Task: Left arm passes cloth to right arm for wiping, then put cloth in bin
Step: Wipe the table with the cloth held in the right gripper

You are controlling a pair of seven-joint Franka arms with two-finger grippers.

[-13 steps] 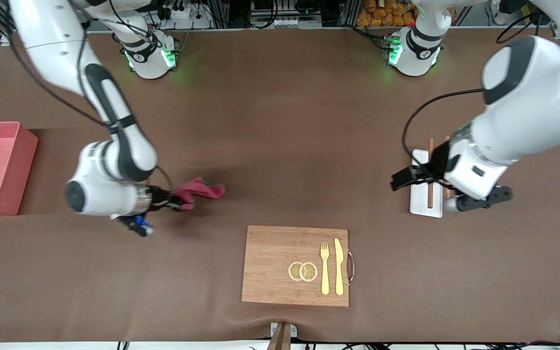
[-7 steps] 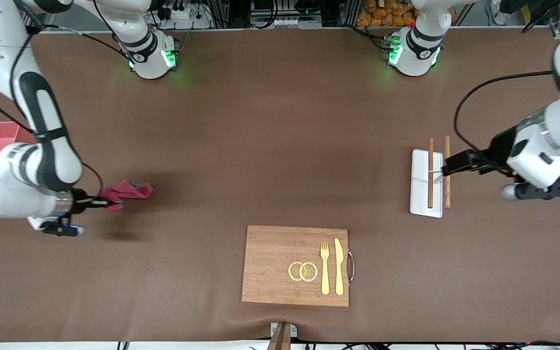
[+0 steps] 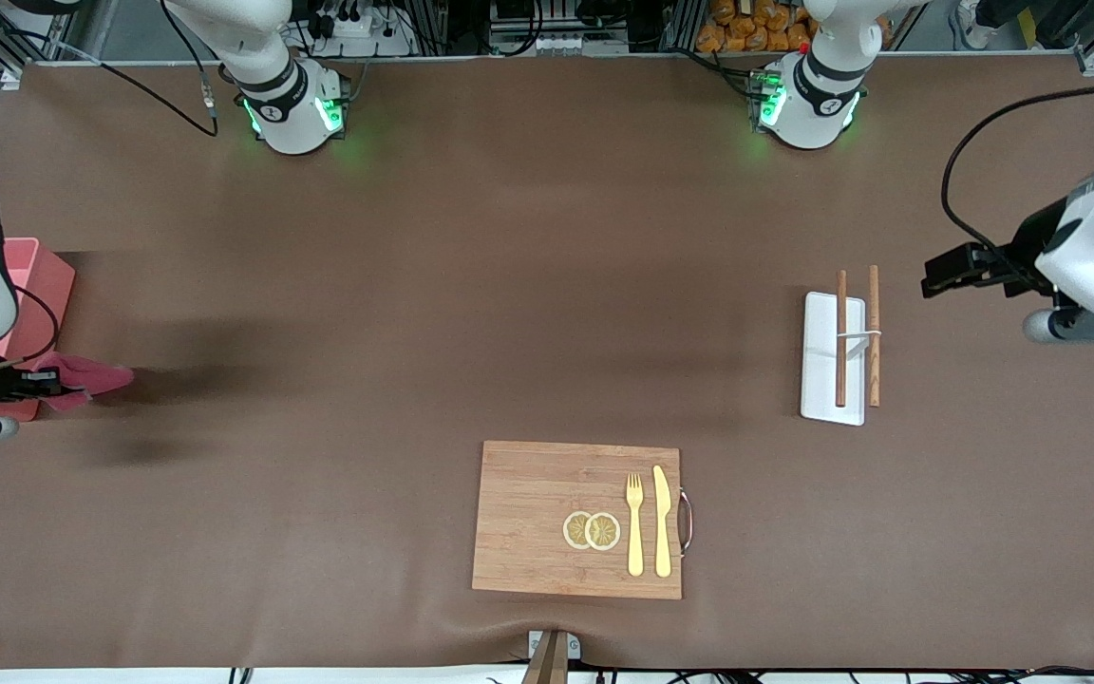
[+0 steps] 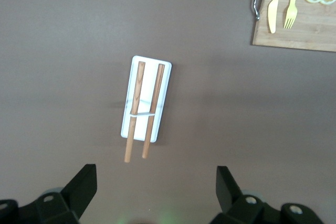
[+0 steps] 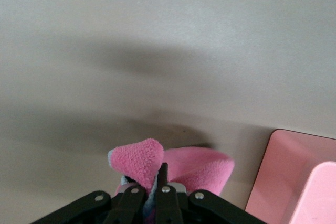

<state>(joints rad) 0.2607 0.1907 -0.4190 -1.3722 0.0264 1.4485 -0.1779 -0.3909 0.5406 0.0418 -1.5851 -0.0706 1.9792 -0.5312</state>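
Right gripper (image 3: 34,383): fingers clenched on the cloth (image 3: 86,378), held just beside the bin (image 3: 39,285).
Cloth axis: lengthwise away from the bin, free end toward desk (image 3: 509,285) centre.
Left gripper (image 3: 936,275): fingers released, over the desk near the white tray (image 3: 822,380), waiting.

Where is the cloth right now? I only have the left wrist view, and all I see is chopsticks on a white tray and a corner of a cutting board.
Observer: The right gripper is shut on the cloth, at the right arm's end of the table.
Operator: Is it in the bin yet?
Observer: No. The cloth hangs at the edge of the bin, mostly over the table, not inside it.
Operator: And where does my own gripper sit on the table?
Observer: The left gripper hangs over bare table, toward the left arm's end from the white tray.
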